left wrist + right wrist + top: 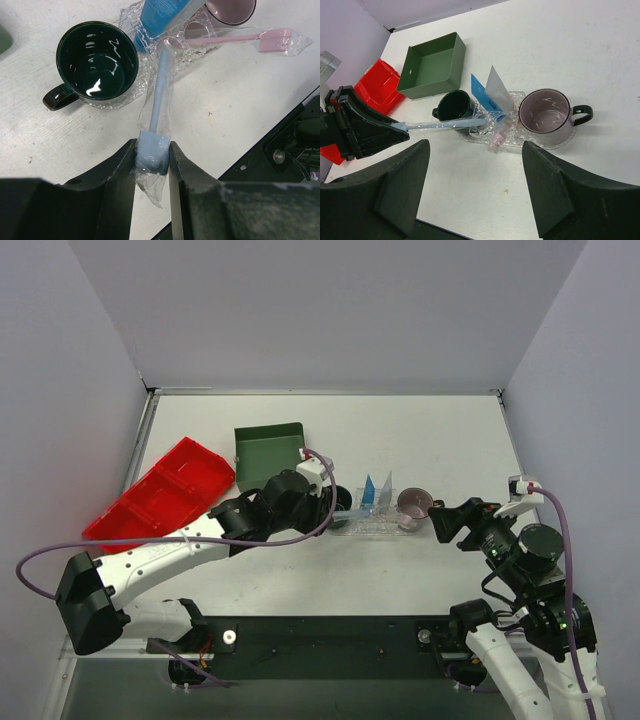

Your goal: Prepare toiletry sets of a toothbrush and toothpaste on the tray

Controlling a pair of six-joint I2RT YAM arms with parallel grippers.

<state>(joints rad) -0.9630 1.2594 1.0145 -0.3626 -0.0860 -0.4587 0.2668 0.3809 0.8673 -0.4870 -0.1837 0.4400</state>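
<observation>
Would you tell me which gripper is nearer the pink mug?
Right. The right gripper is beside the pink mug; the left gripper, gripping a toothbrush, is beyond the green mug.

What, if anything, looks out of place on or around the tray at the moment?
Not the pink wrapped toothbrush: it stands leaning in the clear rack, its head up in the air. The blue toothbrush is not down yet, gripped by the left end effector.

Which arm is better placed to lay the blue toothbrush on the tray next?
Left. The left gripper is shut on the toothbrush, whose far end is at the tray beside the dark mug. The right gripper is open and empty, near the pink mug.
</observation>
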